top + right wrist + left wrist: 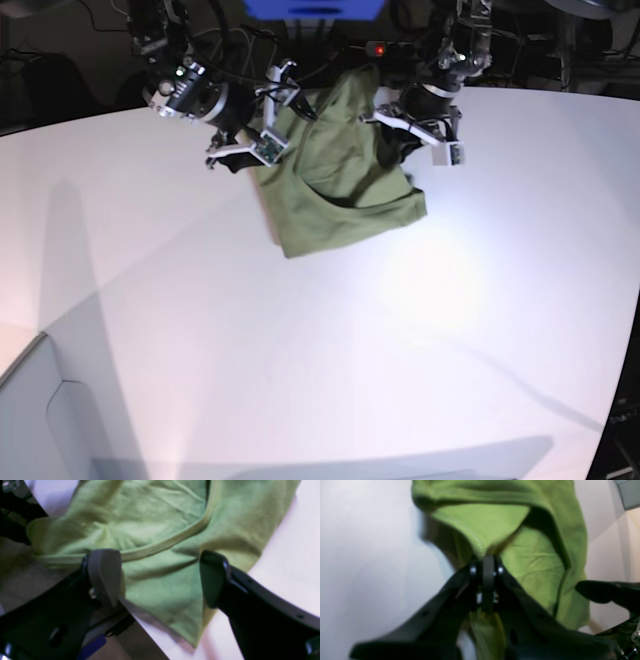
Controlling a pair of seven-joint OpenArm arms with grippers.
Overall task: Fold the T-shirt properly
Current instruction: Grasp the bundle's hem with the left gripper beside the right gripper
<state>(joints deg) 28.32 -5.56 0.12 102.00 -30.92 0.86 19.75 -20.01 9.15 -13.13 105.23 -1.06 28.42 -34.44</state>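
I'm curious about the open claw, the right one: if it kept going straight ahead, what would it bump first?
Most likely the T-shirt: the right gripper has green cloth between its open fingers already.

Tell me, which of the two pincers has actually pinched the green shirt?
The left pincer, on the right of the base view: it is shut on a fold of the T-shirt. The right pincer gapes wide, cloth lying loose between its fingers.

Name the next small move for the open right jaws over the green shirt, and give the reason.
Probably close the right gripper on the olive-green cotton T-shirt: its jaws stand open astride the cloth near the collar seam, while the left gripper is already shut on a fold.
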